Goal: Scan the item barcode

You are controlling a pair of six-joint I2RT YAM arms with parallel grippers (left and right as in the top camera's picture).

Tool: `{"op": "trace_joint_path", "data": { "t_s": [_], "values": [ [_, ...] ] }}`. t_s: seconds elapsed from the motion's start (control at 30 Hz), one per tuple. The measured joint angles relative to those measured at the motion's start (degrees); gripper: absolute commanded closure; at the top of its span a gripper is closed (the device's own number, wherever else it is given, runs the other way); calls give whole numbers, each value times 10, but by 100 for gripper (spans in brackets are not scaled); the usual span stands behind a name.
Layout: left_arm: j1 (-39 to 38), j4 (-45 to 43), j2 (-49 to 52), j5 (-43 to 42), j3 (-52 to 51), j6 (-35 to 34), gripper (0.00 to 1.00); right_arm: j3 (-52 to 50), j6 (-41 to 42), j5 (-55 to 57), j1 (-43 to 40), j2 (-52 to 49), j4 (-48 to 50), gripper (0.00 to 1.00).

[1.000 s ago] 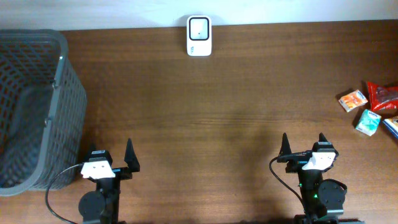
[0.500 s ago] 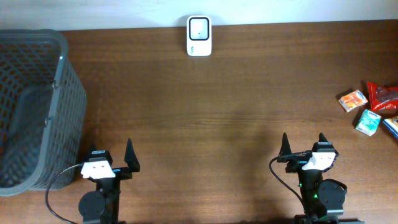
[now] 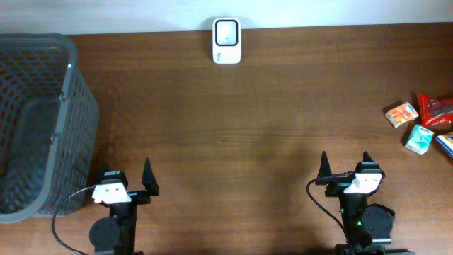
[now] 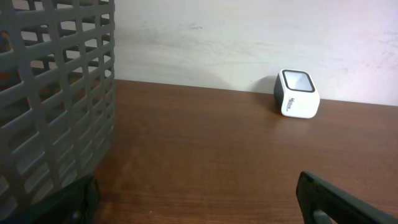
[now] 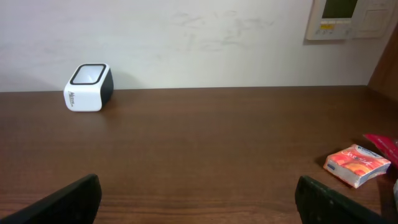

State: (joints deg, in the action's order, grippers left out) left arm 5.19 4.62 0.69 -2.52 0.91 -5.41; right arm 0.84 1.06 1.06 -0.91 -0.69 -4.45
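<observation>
Orange packet (image 3: 401, 114) sits far right on the surface (image 3: 248, 134), well apart from the scanner (image 3: 226, 41), so imo my wide-open, empty right end effector (image 3: 345, 163) should pinch its edges, keeping the barcode uncovered.

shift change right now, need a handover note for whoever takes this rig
Left gripper: open, empty, at the near edge by the grey plastic mesh basket.
Right gripper: open, empty, at the near edge.
Items: small orange packet, red foil packet and teal box clustered at the right edge of the brown wooden table.
White and black box-shaped barcode scanner: far edge, middle.
Done: nothing; no item picked up or scanned.
To do: grasp an item, likely with the right arm, and show its barcode to the scanner.
</observation>
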Motion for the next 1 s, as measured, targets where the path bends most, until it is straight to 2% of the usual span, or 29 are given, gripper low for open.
{"op": "trace_joint_path", "data": {
  "t_s": [0.6,0.8,1.0],
  "values": [
    [0,0,0,0,0,0,1,0,-1,1,0,0,0,2],
    [0,0,0,0,0,0,1,0,-69,39,0,0,4,2],
    [0,0,0,0,0,0,1,0,-90,48,0,0,4,2]
  ]
}}
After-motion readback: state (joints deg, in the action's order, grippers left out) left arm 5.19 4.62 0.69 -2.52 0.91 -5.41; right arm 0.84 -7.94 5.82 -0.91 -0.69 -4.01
